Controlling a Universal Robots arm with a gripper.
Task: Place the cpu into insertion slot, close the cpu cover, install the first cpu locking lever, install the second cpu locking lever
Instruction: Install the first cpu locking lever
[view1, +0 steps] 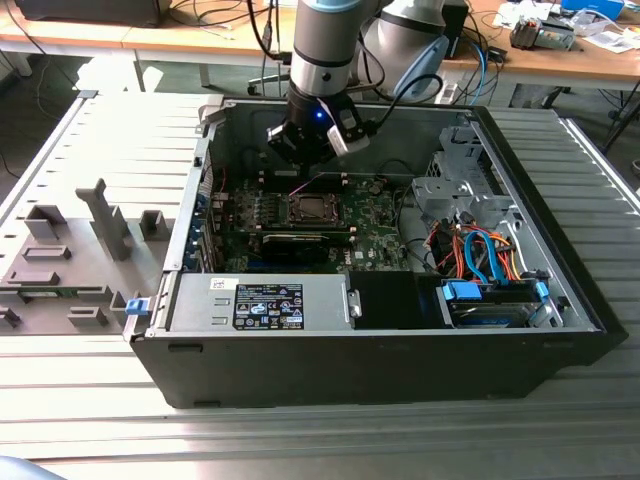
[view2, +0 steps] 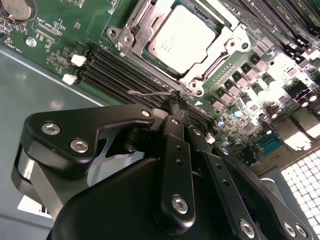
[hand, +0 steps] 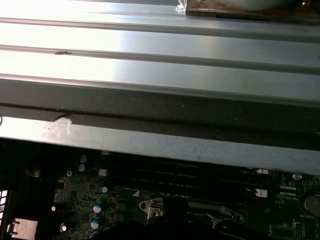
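Observation:
The cpu (view2: 182, 37), a dull silver square, lies in the insertion slot (view1: 312, 208) on the green board. The silver cpu cover (view2: 231, 42) lies flat around it, the chip's top showing through the cut-out. My gripper (view2: 174, 100) hangs just beside the socket, over the dark memory slots (view2: 112, 65). Its black fingers are shut on the end of a thin wire cpu locking lever (view2: 150, 93), which stands raised off the board. In the exterior view my gripper (view1: 305, 160) is inside the open case, just behind the socket.
The black computer case (view1: 400, 340) lies open on a grey slatted table. A power supply (view1: 265, 300) sits along its near side, a drive cage with orange and blue cables (view1: 480, 260) at the exterior view's right. Grey fixtures (view1: 60, 260) stand at the left.

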